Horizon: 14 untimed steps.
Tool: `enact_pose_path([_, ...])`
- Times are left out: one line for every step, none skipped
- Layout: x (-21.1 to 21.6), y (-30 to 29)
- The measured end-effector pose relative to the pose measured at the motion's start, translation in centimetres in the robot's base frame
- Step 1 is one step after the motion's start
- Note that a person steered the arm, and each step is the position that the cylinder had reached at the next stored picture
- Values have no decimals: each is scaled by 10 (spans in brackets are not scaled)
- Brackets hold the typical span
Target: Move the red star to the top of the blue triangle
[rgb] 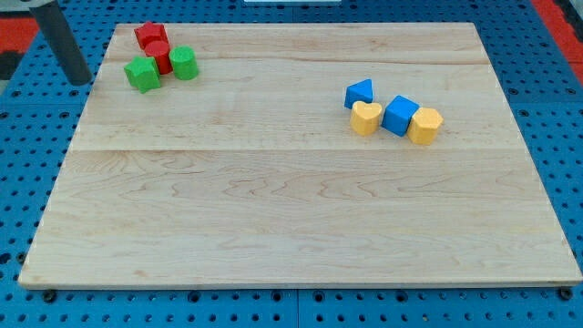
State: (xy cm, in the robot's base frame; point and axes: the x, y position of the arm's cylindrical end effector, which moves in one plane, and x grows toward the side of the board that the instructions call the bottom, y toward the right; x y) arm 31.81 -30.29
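Observation:
The red star (148, 35) lies at the board's top left, touching a red cylinder (160, 57) just below it. The blue triangle (359, 92) lies right of centre in the upper half, far to the right of the star. My tip (78, 81) is at the view's far left, just off the board's left edge, left of the green star (142, 74) and lower left of the red star, touching no block.
A green cylinder (184, 63) sits right of the red cylinder. A yellow heart (365, 118), a blue cube (399, 116) and another yellow block (424, 126) form a row just below and right of the blue triangle. The wooden board (291, 219) rests on a blue pegboard.

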Motion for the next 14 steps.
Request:
enact_pose_path([-50,26])
enact_pose_path([-92,54])
enact_pose_path([-96,137])
enact_pose_path([-96,214])
enact_pose_path([-117,158])
enact_pose_path([-127,173])
enact_pose_path([-105,234])
enact_pose_path([-86,318])
enact_pose_path([-45,336])
enact_pose_path([-31,464])
enact_pose_path([-25,459])
enact_pose_path([-85,479])
enact_pose_path([-127,488])
enact_pose_path([-127,459])
